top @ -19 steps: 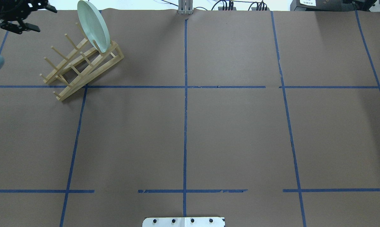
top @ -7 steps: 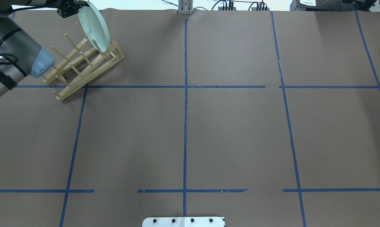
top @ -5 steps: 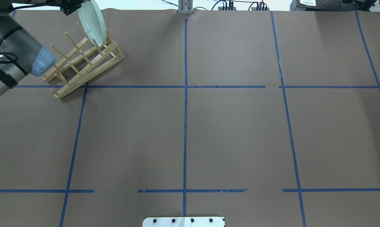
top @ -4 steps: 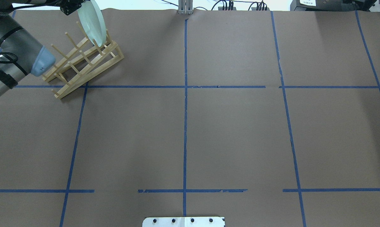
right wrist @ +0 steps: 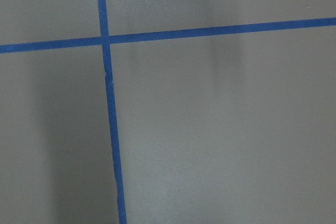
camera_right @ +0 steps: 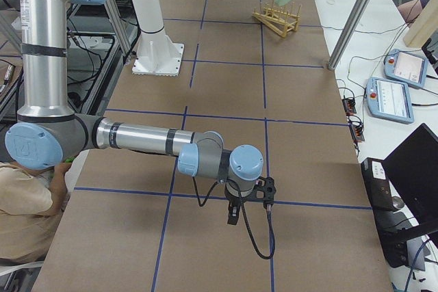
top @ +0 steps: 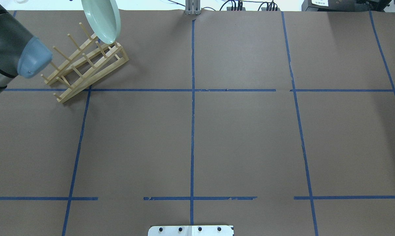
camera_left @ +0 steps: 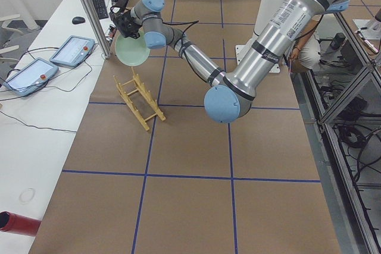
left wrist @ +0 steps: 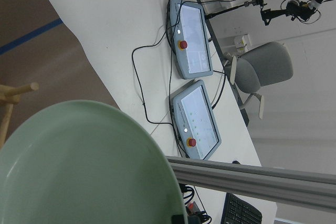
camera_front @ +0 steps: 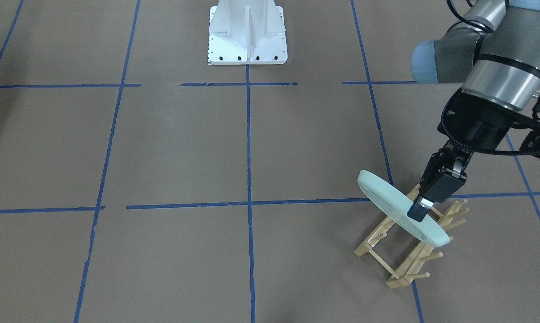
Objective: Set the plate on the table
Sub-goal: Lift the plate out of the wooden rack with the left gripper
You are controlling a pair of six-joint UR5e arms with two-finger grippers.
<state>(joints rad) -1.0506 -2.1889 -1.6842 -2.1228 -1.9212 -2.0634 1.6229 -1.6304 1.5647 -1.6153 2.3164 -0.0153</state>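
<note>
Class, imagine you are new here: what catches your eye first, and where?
A pale green plate, gripped at its rim by the left claw, hangs tilted above a wooden rack at the far left corner of the table. Its brown surface is cut into big squares by blue tape lines.

bright, even light from overhead, no glare. below the left gripper (camera_front: 419, 211) and the plate (camera_front: 386, 197) it pinches, only faint, soft-edged shadow lies on the table (camera_front: 162, 143). under the right gripper (camera_right: 233, 220), dim smudgy bands of shade.
</note>
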